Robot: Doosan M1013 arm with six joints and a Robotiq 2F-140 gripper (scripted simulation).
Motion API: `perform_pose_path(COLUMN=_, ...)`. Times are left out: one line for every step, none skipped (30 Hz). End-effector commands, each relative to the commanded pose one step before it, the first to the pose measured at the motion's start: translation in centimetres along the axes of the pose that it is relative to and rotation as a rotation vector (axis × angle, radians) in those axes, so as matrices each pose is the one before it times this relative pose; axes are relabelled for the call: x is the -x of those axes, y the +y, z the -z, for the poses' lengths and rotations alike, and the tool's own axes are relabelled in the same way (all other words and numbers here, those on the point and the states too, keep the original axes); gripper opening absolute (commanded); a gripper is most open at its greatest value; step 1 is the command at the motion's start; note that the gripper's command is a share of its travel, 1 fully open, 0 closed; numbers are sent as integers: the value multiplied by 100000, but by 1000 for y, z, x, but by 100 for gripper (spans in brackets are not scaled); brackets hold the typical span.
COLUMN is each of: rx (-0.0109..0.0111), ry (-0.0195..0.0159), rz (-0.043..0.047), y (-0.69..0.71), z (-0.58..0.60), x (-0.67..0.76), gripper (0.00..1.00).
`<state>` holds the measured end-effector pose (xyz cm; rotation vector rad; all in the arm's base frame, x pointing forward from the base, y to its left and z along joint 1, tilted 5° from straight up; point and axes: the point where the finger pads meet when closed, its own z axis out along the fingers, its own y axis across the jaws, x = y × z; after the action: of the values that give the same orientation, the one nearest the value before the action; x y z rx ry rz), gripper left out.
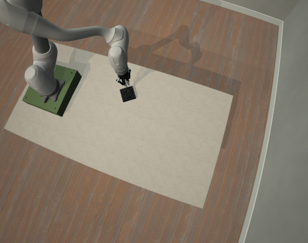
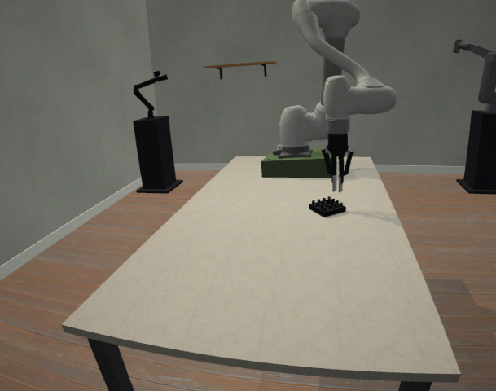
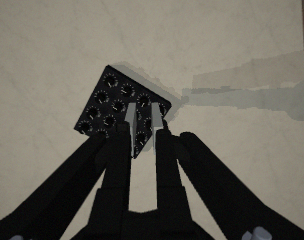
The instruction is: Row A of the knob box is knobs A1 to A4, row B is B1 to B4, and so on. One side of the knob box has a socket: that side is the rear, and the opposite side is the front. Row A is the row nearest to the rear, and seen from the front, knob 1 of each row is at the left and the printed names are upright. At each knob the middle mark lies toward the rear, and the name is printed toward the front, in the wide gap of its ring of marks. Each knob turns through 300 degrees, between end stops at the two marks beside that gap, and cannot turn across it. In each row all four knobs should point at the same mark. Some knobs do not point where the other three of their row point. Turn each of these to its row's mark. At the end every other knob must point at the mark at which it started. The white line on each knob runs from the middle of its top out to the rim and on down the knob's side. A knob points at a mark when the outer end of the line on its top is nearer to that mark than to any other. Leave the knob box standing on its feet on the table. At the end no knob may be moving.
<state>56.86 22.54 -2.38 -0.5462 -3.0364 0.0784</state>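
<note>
The black knob box (image 1: 127,94) stands on the pale table, in the far half near the arm's base. It also shows in the exterior view (image 2: 327,207) and in the wrist view (image 3: 123,111), where it sits turned like a diamond with several knobs in rows. My gripper (image 2: 337,187) points straight down and hovers a short way above the box's rear right part. In the wrist view the fingers stand a narrow gap apart with nothing between them. They hide a few knobs. The knob lines are too small to read.
The arm's green base block (image 1: 53,90) sits at the table's far end, close behind the box. Two black pedestals with small arms (image 2: 155,151) (image 2: 485,147) stand on the floor beside the table. A shelf (image 2: 240,65) hangs on the back wall.
</note>
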Motion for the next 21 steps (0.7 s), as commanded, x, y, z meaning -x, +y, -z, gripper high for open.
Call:
perform_pose_path(rx=-915, ry=-765, rz=-15582, y=3, z=172, x=-2, gripper=12)
perform_pose_path(rx=1, ry=1, rz=-3690, y=-1, z=40, x=1, gripper=12)
perform_pose_path(rx=1, ry=1, rz=-3697, y=-1, z=40, x=1, gripper=12)
perform_pose_path(rx=1, ry=1, rz=-3695, y=-1, z=40, x=1, gripper=12)
perform_pose_path(rx=1, ry=1, rz=-3693, y=-1, z=40, x=1, gripper=12)
perform_pose_path(rx=1, ry=1, rz=-3698, y=-1, z=40, x=1, gripper=12)
perform_pose_path(rx=1, ry=1, rz=-3692, y=-1, z=40, x=1, gripper=12)
perform_pose_path(rx=1, ry=1, rz=-3698, y=-1, z=40, x=1, gripper=12)
perform_pose_path(rx=0, ry=0, rz=0, y=0, z=0, x=0, gripper=12)
perform_pose_path(rx=0, ry=0, rz=0, y=0, z=0, x=0, gripper=12)
perform_pose_path(rx=2, ry=2, rz=-7445, y=-2, z=81, x=3, gripper=12)
perform_pose_path(rx=1, ry=2, rz=-5563, y=-1, z=61, x=2, gripper=12)
perform_pose_path(rx=1, ry=1, rz=-2781, y=-1, z=30, x=1, gripper=12)
perform_pose_path(rx=1, ry=1, rz=-3439, y=-1, z=38, x=1, gripper=12)
perform_pose_path(rx=1, ry=1, rz=-3712, y=-1, z=41, x=2, gripper=12)
perform_pose_path(rx=1, ry=1, rz=-3736, y=-1, z=41, x=2, gripper=12)
perform_pose_path(rx=1, ry=1, rz=-2809, y=-1, z=31, x=1, gripper=12)
perform_pose_path(rx=0, ry=1, rz=-1914, y=0, z=21, x=1, gripper=12)
perform_pose_path(rx=0, ry=0, rz=-1140, y=0, z=12, x=1, gripper=12)
perform_pose_path(rx=0, ry=0, rz=-537, y=0, z=6, x=0, gripper=12)
perform_pose_path(rx=0, ry=0, rz=-156, y=0, z=2, x=0, gripper=12)
